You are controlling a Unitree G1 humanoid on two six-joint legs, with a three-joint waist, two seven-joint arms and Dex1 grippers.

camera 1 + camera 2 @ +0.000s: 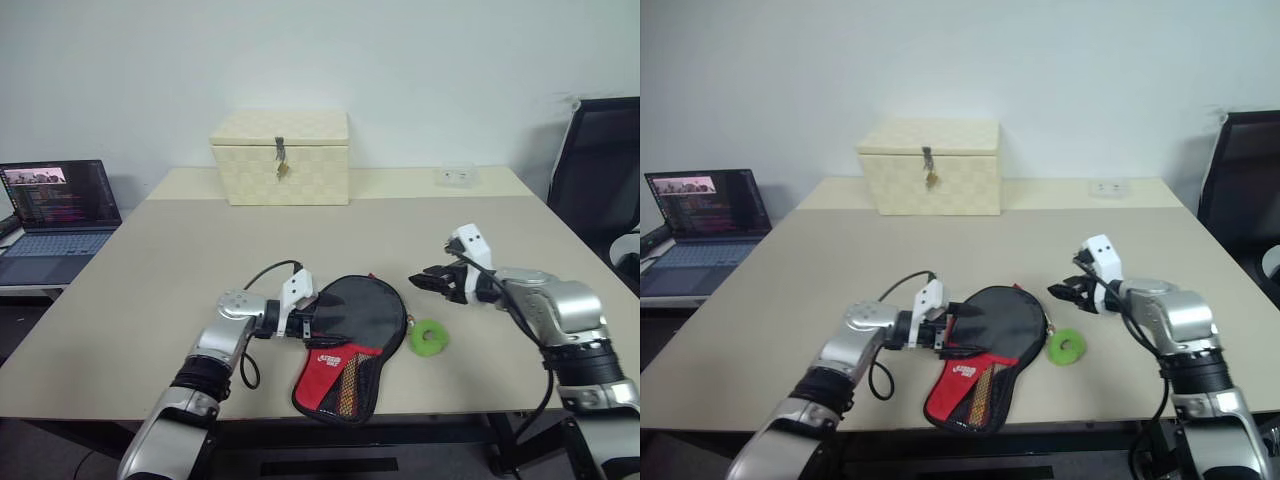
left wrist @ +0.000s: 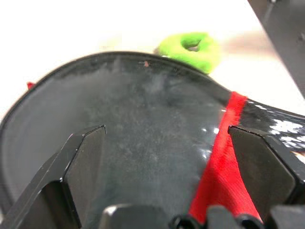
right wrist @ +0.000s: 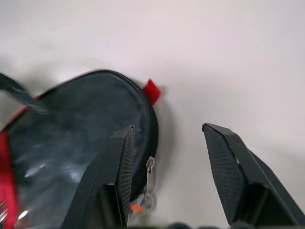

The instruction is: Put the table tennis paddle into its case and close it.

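The case (image 1: 360, 320) lies flat near the table's front edge, its black round part toward the far side and its red mesh part toward me. The paddle is hidden from view. My left gripper (image 1: 318, 318) is open at the left edge of the case's round part, and its fingers (image 2: 81, 162) stand wide over the black fabric; I cannot tell whether they touch it. My right gripper (image 1: 425, 279) hovers just right of the case, open with nothing between its fingers (image 3: 233, 167). The zip pull (image 3: 149, 167) and a red tab (image 3: 151, 90) sit at the case's rim.
A green ring (image 1: 429, 339) lies just right of the case. A cream woven box (image 1: 280, 157) with a metal latch stands at the back. An open laptop (image 1: 55, 215) sits on a side table at the left, and a black chair (image 1: 600, 170) at the right.
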